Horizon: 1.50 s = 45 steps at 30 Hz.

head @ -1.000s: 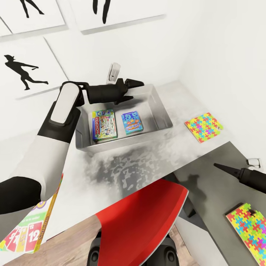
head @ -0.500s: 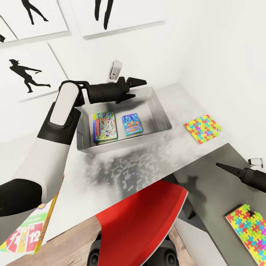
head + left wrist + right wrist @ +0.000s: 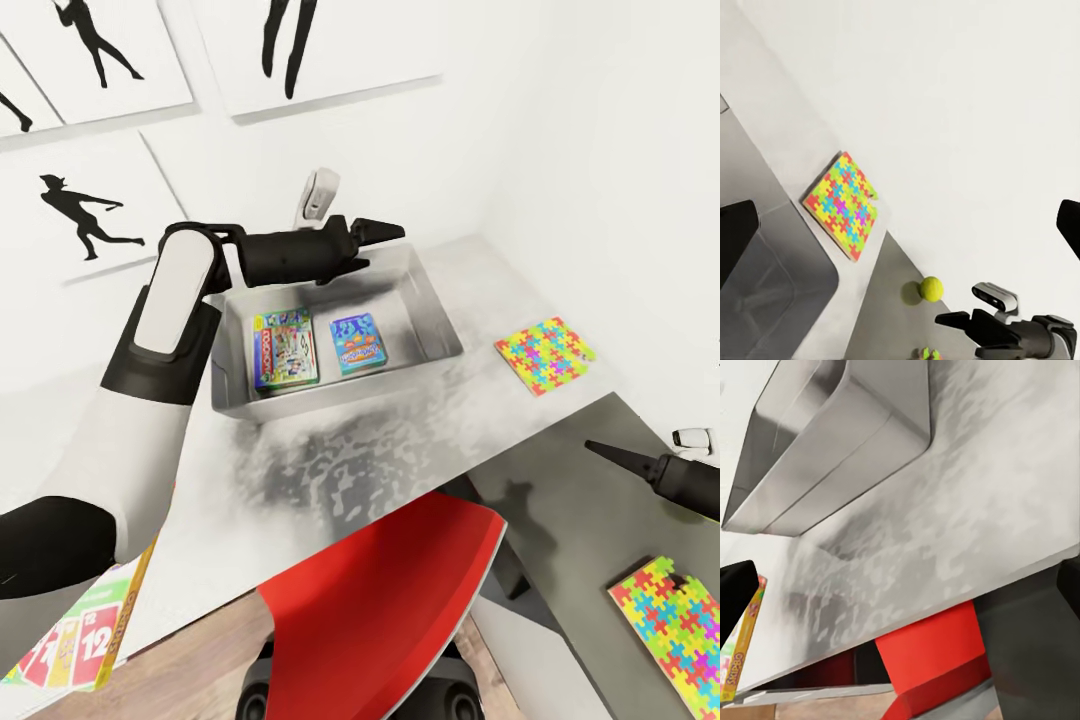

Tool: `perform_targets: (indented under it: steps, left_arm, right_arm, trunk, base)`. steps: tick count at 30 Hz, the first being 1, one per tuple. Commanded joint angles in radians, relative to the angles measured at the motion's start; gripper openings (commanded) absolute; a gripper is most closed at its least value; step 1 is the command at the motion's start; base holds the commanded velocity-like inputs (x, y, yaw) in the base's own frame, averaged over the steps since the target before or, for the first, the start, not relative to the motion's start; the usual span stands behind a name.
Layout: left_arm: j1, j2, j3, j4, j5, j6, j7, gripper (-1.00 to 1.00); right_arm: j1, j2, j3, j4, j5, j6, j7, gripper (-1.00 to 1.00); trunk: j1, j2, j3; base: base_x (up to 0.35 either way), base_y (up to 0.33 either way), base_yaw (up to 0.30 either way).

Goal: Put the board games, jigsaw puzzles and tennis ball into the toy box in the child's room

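The grey toy box (image 3: 441,330) stands on the light table (image 3: 330,470) and holds a MONOPOLY board game (image 3: 285,347) and a blue one (image 3: 357,342). My left gripper (image 3: 378,248) hovers open and empty over the box's far rim. The SKIP-BO game (image 3: 85,640) lies at the table's near left edge, under my left arm. One jigsaw puzzle (image 3: 545,354) lies right of the box, another (image 3: 672,622) on the dark wing. My right gripper (image 3: 598,450) hangs open over that wing. In the left wrist view the tennis ball (image 3: 931,288) sits beyond the puzzle (image 3: 844,206).
A red chair (image 3: 390,600) is tucked in just below the table's front edge. The white gadget (image 3: 318,195) by my left gripper is that arm's wrist camera. The small white object (image 3: 692,437) near my right arm is that arm's wrist camera.
The whole view has drifted slightly. My left gripper has edged a little to the right along the box's far rim, still open. The right arm has hardly moved.
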Motion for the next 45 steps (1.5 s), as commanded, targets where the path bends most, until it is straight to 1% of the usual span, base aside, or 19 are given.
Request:
perform_targets:
  steps: [1, 5, 7, 8, 10, 11, 12, 15, 17, 20, 22, 23, 25, 28, 31, 33, 37, 39, 45]
  left_arm:
    - [0.000, 0.000, 0.000, -0.001, 0.010, 0.003, 0.011, 1.00]
    - [0.015, 0.001, -0.001, -0.038, 0.017, 0.003, 0.047, 1.00]
    - [0.031, 0.004, -0.002, -0.068, 0.037, 0.002, 0.091, 1.00]
    - [0.031, 0.004, -0.002, -0.068, 0.037, 0.002, 0.091, 1.00]
    - [0.045, 0.004, -0.003, -0.089, 0.068, 0.000, 0.141, 1.00]
    - [0.045, 0.004, -0.003, -0.089, 0.068, 0.000, 0.141, 1.00]
    - [0.052, 0.004, -0.003, -0.097, 0.085, -0.001, 0.167, 1.00]
    - [0.060, 0.003, -0.003, -0.104, 0.102, -0.001, 0.193, 1.00]
    - [0.076, 0.001, -0.004, -0.122, 0.134, -0.002, 0.245, 1.00]
    - [0.084, -0.001, -0.004, -0.134, 0.148, -0.003, 0.271, 1.00]
    - [0.101, -0.009, -0.004, -0.163, 0.173, -0.004, 0.325, 1.00]
    - [0.101, -0.009, -0.004, -0.163, 0.173, -0.004, 0.325, 1.00]
    - [0.122, -0.019, -0.004, -0.196, 0.198, -0.005, 0.379, 1.00]
    - [0.145, -0.028, -0.004, -0.235, 0.223, -0.006, 0.432, 1.00]
    - [0.157, -0.033, -0.005, -0.251, 0.234, -0.006, 0.454, 1.00]
    - [0.182, -0.044, -0.006, -0.273, 0.250, -0.007, 0.487, 1.00]
    - [0.207, -0.059, -0.014, -0.287, 0.260, -0.009, 0.509, 1.00]
    - [0.230, -0.071, -0.029, -0.296, 0.266, -0.011, 0.522, 1.00]
    - [0.254, -0.087, -0.059, -0.306, 0.273, -0.014, 0.535, 1.00]
  right_arm:
    - [-0.001, 0.000, -0.001, 0.000, 0.003, 0.003, 0.005, 1.00]
    - [-0.001, 0.000, -0.001, 0.000, 0.003, 0.003, 0.005, 1.00]
    - [-0.001, -0.001, -0.001, 0.000, 0.003, 0.003, 0.005, 1.00]
    - [-0.001, -0.001, -0.001, 0.000, 0.003, 0.003, 0.005, 1.00]
    - [-0.001, 0.000, -0.001, 0.000, 0.003, 0.003, 0.005, 1.00]
    - [-0.001, 0.000, -0.001, 0.000, 0.003, 0.003, 0.005, 1.00]
    - [-0.001, 0.000, -0.001, 0.000, 0.003, 0.003, 0.005, 1.00]
    - [-0.001, 0.000, -0.001, 0.000, 0.003, 0.003, 0.005, 1.00]
    - [-0.001, 0.000, 0.000, 0.000, 0.003, 0.003, 0.005, 1.00]
    - [-0.001, 0.000, 0.000, 0.000, 0.003, 0.003, 0.005, 1.00]
    - [-0.001, 0.001, 0.001, 0.000, 0.003, 0.003, 0.005, 1.00]
    - [-0.001, 0.001, 0.001, 0.000, 0.003, 0.003, 0.005, 1.00]
    - [-0.001, 0.002, 0.004, 0.000, 0.003, 0.003, 0.005, 1.00]
    - [-0.001, 0.002, 0.006, 0.000, 0.003, 0.003, 0.005, 1.00]
    - [-0.001, 0.003, 0.007, 0.000, 0.003, 0.003, 0.005, 1.00]
    - [-0.001, 0.005, 0.009, 0.000, 0.003, 0.003, 0.005, 1.00]
    - [-0.001, 0.006, 0.010, 0.000, 0.003, 0.003, 0.005, 1.00]
    - [-0.001, 0.007, 0.011, 0.000, 0.003, 0.003, 0.005, 1.00]
    - [-0.001, 0.008, 0.014, 0.000, 0.003, 0.003, 0.005, 1.00]
  trunk:
    - [0.001, -0.001, 0.000]
    - [0.001, -0.001, 0.007]
    - [0.001, -0.001, 0.010]
    - [0.001, -0.001, 0.012]
    - [0.001, -0.001, 0.015]
    - [0.001, -0.001, 0.017]
    - [0.001, -0.001, 0.018]
    - [0.001, -0.001, 0.023]
    - [0.001, -0.001, 0.026]
    - [0.001, -0.001, 0.031]
    - [0.001, -0.001, 0.034]
    - [0.001, -0.001, 0.036]
    - [0.001, -0.001, 0.039]
    - [0.001, -0.001, 0.044]
    - [0.001, -0.001, 0.049]
    - [0.001, -0.001, 0.052]
    - [0.001, -0.001, 0.059]
    - [0.001, -0.001, 0.062]
    - [0.001, -0.001, 0.072]
  base:
    - [0.000, 0.000, 0.000]
    - [0.000, 0.000, 0.000]
    - [0.000, 0.000, 0.000]
    - [0.000, 0.000, 0.000]
    - [0.000, 0.000, 0.000]
    - [0.000, 0.000, 0.000]
    - [0.000, 0.000, 0.000]
    - [0.000, 0.000, 0.000]
    - [0.000, 0.000, 0.000]
    - [0.000, 0.000, 0.000]
    - [0.000, 0.000, 0.000]
    - [0.000, 0.000, 0.000]
    - [0.000, 0.000, 0.000]
    - [0.000, 0.000, 0.000]
    - [0.000, 0.000, 0.000]
    - [0.000, 0.000, 0.000]
    - [0.000, 0.000, 0.000]
    - [0.000, 0.000, 0.000]
    - [0.000, 0.000, 0.000]
